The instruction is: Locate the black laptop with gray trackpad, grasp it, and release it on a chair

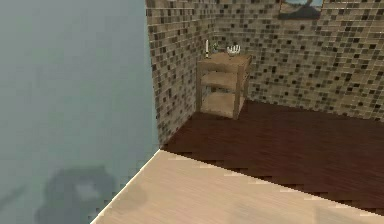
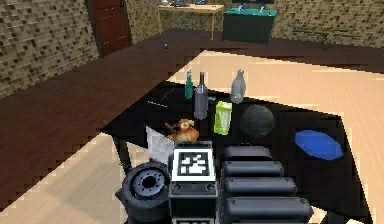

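Evidently, where the black laptop lies cannot be told, so the cluttered black rectangular table [image 2: 135,118] is best scanned slowly; whether anything is held by the dark two-finger gripper [image 2: 142,194] cannot be told.

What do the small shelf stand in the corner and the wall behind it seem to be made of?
The shelf stand looks like pale, matte wood: flat tan boards, open frame. The wall looks like mosaic tile, likely ceramic or stone: small squares in brown, beige and dark tones. Its gloss is unclear.
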